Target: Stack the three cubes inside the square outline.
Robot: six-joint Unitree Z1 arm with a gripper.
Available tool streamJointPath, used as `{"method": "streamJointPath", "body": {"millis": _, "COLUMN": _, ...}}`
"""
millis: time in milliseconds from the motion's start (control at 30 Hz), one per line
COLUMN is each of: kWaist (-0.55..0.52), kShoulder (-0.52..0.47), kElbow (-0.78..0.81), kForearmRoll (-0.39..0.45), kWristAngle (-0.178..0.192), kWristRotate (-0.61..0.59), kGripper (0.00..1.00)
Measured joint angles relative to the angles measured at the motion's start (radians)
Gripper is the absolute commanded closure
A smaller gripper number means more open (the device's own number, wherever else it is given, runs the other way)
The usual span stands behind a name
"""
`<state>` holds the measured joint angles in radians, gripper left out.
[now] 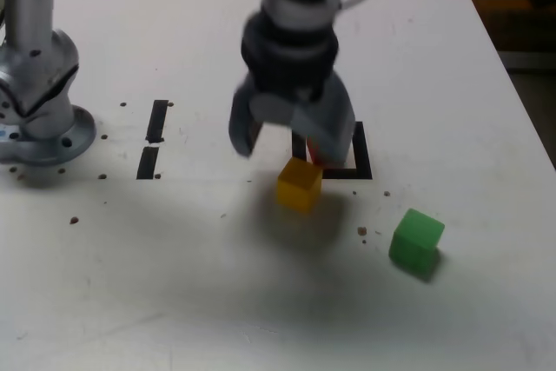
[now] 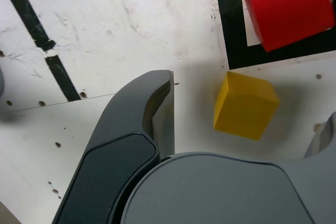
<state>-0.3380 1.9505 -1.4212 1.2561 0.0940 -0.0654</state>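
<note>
Cubes: red cube [image 2: 290,8] sits inside the square outline [image 2: 229,24], yellow cube [image 1: 299,185] just outside it, green cube [image 1: 416,242] apart; claw [image 1: 282,141] spread wide, empty.

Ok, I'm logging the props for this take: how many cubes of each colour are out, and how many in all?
Red cube: 1
Yellow cube: 1
Green cube: 1
Total: 3 cubes

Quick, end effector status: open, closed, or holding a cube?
End effector: open, holding nothing; yellow cube lies on the table just below it, ungrasped.
</note>
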Motion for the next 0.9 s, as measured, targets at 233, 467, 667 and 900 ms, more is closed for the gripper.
{"method": "streamJointPath", "body": {"millis": 233, "kWaist": -0.007, "kShoulder": 0.055, "kElbow": 0.044, "kForearmRoll": -0.083, "kWristAngle": 0.004, "kWristRotate": -0.008, "kGripper": 0.07}}
{"method": "streamJointPath", "body": {"millis": 467, "kWaist": -0.007, "kShoulder": 0.081, "kElbow": 0.075, "kForearmRoll": -0.148, "kWristAngle": -0.009, "kWristRotate": -0.008, "kGripper": 0.25}}
{"method": "streamJointPath", "body": {"millis": 667, "kWaist": -0.007, "kShoulder": 0.087, "kElbow": 0.094, "kForearmRoll": -0.183, "kWristAngle": -0.011, "kWristRotate": -0.012, "kGripper": 0.58}}
{"method": "streamJointPath", "body": {"millis": 900, "kWaist": -0.007, "kShoulder": 0.087, "kElbow": 0.077, "kForearmRoll": -0.185, "kWristAngle": -0.014, "kWristRotate": -0.014, "kGripper": 0.77}}
